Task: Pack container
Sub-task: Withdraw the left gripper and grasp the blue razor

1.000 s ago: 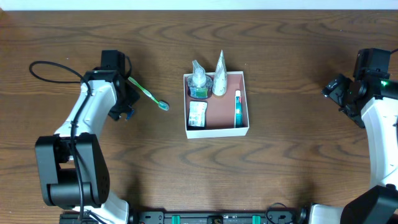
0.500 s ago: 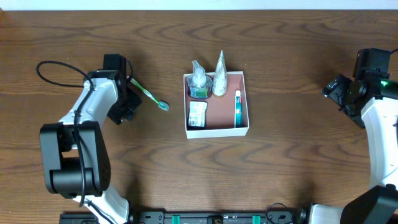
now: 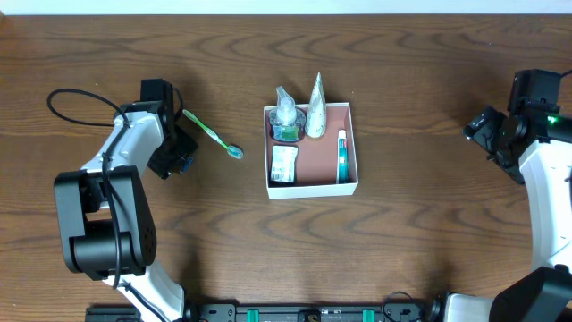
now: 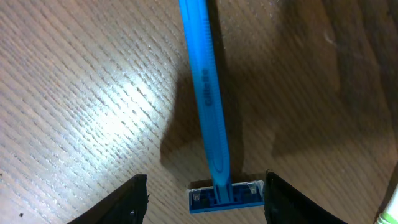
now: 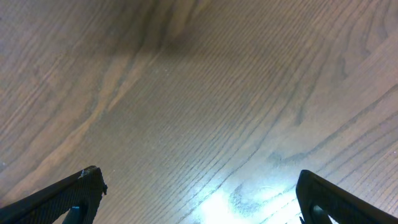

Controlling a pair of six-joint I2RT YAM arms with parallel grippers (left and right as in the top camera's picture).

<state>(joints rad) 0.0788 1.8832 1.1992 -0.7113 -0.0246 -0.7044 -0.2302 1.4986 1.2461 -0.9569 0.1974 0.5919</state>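
The container (image 3: pixel 313 189) is a white-walled square box with a reddish-brown floor at the table's middle. It holds a clear bottle (image 3: pixel 286 121), a white cone-shaped tube (image 3: pixel 316 107), a small packet (image 3: pixel 283 165) and a teal tube (image 3: pixel 341 154). A blue razor (image 4: pixel 208 106) lies flat on the wood. My left gripper (image 4: pixel 205 199) is open, with a finger on either side of the razor's head, not touching it. In the overhead view the left gripper (image 3: pixel 174 161) is left of the container. My right gripper (image 5: pixel 199 199) is open and empty above bare wood at the far right (image 3: pixel 478 130).
A green toothbrush (image 3: pixel 213 135) lies on the table between the left gripper and the container, its head towards the box. Its pale end shows at the left wrist view's lower right corner (image 4: pixel 390 208). A black cable (image 3: pixel 67 98) loops left of the left arm.
The left arm's wrist has come down by the razor. The right arm and the container's contents have not moved.
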